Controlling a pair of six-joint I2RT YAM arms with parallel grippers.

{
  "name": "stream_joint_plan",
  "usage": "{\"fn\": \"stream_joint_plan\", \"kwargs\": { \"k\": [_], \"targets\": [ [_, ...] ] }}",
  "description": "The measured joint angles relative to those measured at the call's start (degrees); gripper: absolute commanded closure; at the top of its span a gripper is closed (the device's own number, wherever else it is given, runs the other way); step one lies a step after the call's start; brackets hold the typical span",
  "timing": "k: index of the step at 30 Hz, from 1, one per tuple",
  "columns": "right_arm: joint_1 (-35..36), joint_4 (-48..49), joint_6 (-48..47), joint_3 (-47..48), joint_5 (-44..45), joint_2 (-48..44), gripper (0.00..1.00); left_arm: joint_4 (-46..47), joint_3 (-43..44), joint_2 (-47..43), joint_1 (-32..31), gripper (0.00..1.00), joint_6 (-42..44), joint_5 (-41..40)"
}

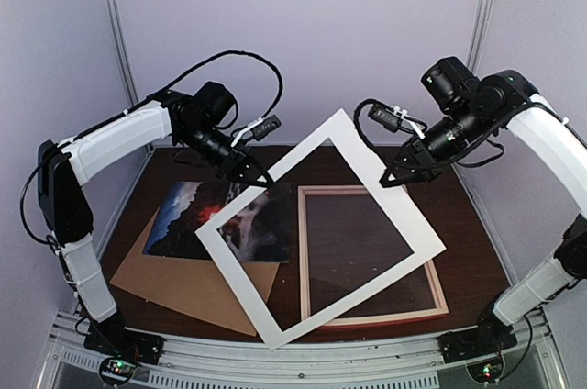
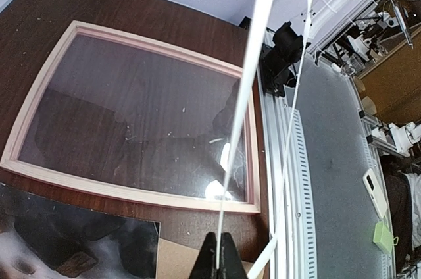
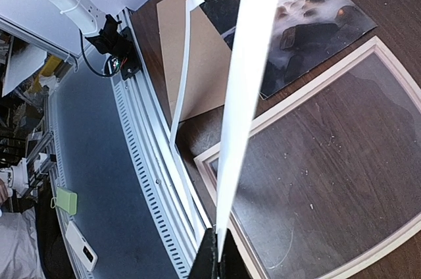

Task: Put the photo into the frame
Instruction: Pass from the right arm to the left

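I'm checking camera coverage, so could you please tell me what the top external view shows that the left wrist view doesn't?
Top external only: both whole arms and the right gripper pinching the raised white window-mat sheet. Left wrist only: grey floor beside the table. Both: the left gripper shut on that mat, the pink-rimmed rectangular frame, the dark misty-rocks photo.

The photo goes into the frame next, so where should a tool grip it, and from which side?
Grip the photo at its far-left corner, coming from the left: it lies flat on the cardboard, that corner seems to overhang the board's edge, and the held white mat hangs over its right half.
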Motion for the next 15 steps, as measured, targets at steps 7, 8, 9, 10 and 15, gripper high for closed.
{"fn": "stream_joint_plan", "kwargs": {
  "k": [7, 8, 9, 10, 15],
  "targets": [
    [-1.8, 0.9, 2.1, -0.4, 1.1, 0.2, 0.69, -0.3, 0.6, 0.1, 0.0, 1.00, -2.1, 0.7],
    [-2.3, 1.1, 2.3, -0.4, 1.3, 0.2, 0.61, -0.3, 0.6, 0.1, 0.0, 1.00, -2.8, 0.9],
    [-2.7, 1.3, 3.0, -0.5, 1.5, 0.4, 0.55, -0.2, 0.6, 0.2, 0.0, 1.00, -3.6, 1.3],
    [-3.3, 1.4, 3.5, -0.5, 1.9, 0.5, 0.50, 0.1, 0.6, 0.2, 0.0, 1.00, -4.9, 1.7],
    [-7.3, 2.5, 6.6, -0.7, 4.9, 1.1, 0.38, 6.8, -0.5, 0.2, 0.0, 1.00, -15.9, 3.1]
  ]
}}
